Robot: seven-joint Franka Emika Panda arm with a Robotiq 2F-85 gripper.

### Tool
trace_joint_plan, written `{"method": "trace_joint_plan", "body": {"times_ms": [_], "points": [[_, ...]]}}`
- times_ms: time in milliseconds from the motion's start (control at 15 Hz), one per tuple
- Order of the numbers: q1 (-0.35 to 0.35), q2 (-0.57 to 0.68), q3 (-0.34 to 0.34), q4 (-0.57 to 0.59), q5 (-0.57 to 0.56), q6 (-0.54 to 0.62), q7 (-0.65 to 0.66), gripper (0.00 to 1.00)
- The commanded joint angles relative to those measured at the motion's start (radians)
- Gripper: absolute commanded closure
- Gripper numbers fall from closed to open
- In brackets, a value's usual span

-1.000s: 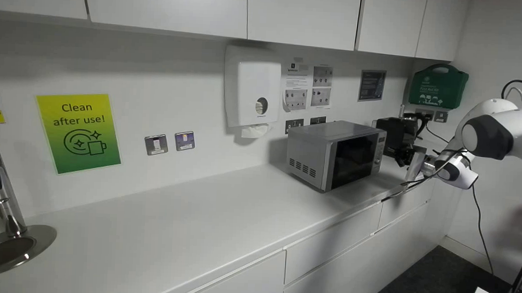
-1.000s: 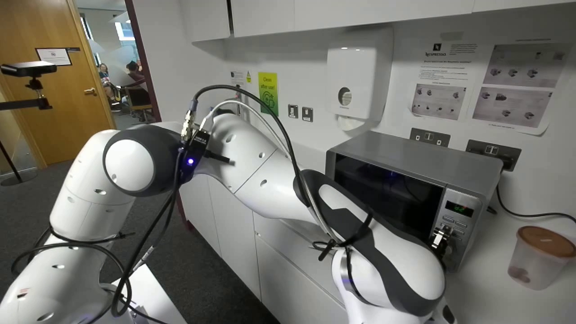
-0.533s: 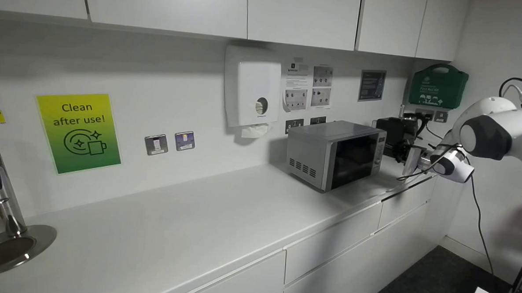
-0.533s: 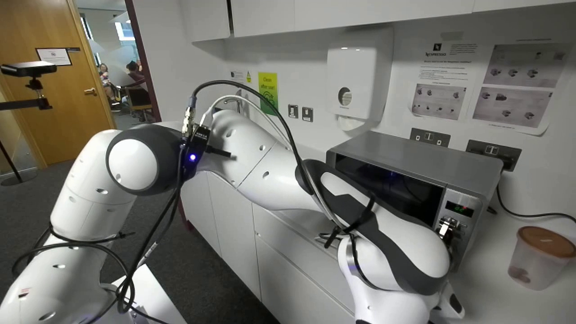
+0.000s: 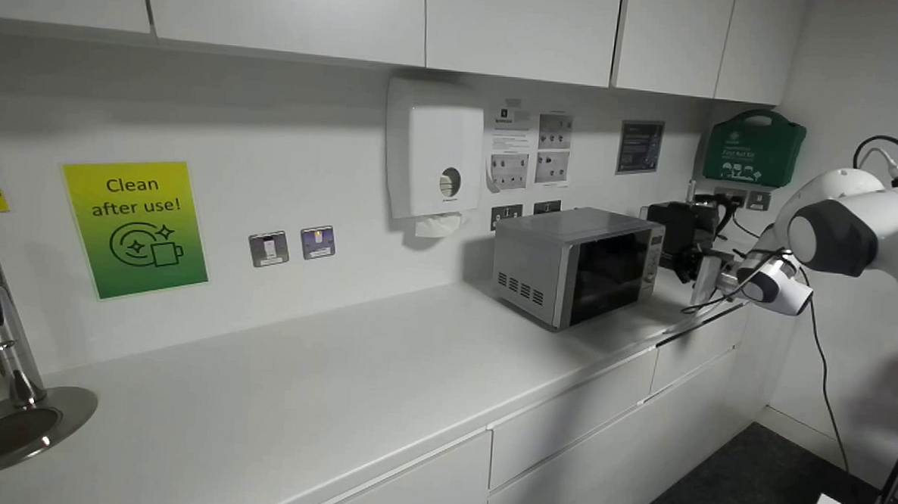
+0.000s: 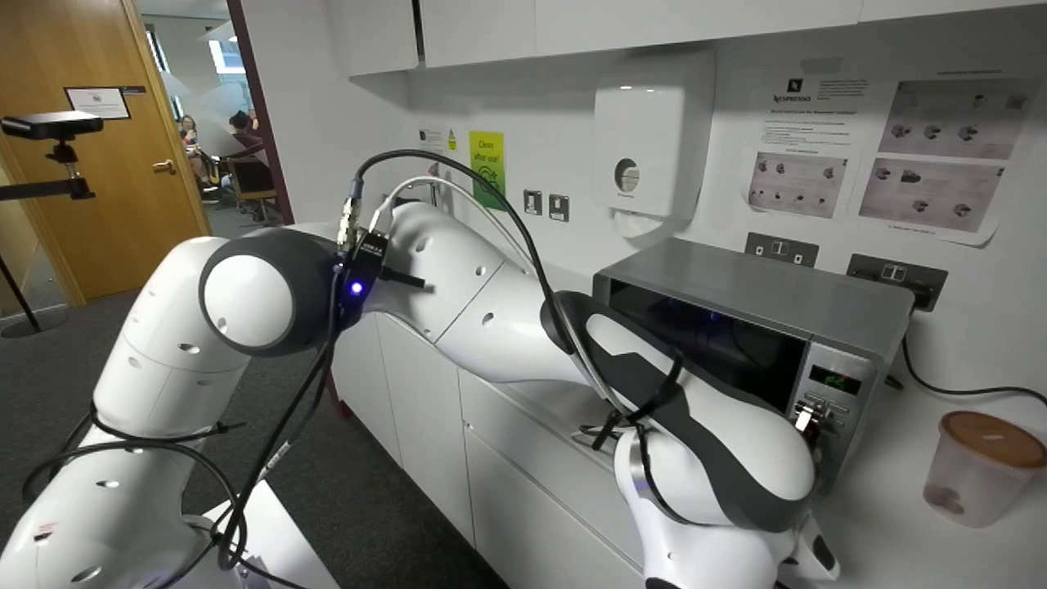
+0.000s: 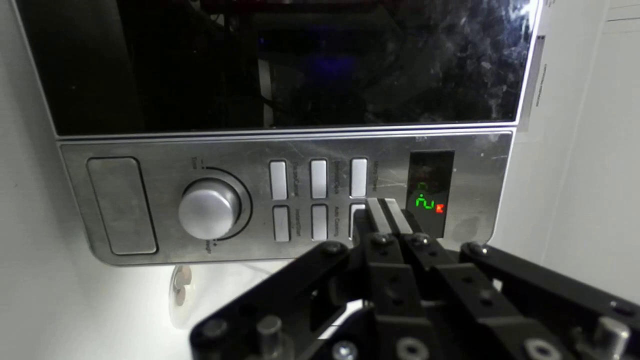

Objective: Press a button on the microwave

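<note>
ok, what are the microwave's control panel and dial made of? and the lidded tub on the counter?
Control panel: metal by the look, probably stainless steel; grey sheen, fine scratches.
Dial: smooth satin silver; metal or metallic-coated plastic, can't tell.
Tub: likely plastic; slightly cloudy, see-through, glass not ruled out.
Lid: opaque orange-brown, smooth-looking, probably plastic.

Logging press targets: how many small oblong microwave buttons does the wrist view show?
6, as pictured: upper left button, upper middle button, upper right button, lower left button, lower middle button, lower right button, partly hidden by the hand.
</note>
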State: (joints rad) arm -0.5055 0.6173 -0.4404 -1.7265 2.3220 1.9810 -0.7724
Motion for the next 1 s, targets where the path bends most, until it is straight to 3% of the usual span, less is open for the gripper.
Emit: {"method": "trace_joint_plan", "body": {"times_ms": [0,933], "points": [[0.009,-0.009,0.002,0.011,-0.021,0.031,0.000,1.00],[0.023,0.002,0.007,0.052,-0.020,0.087,0.015,1.00]]}}
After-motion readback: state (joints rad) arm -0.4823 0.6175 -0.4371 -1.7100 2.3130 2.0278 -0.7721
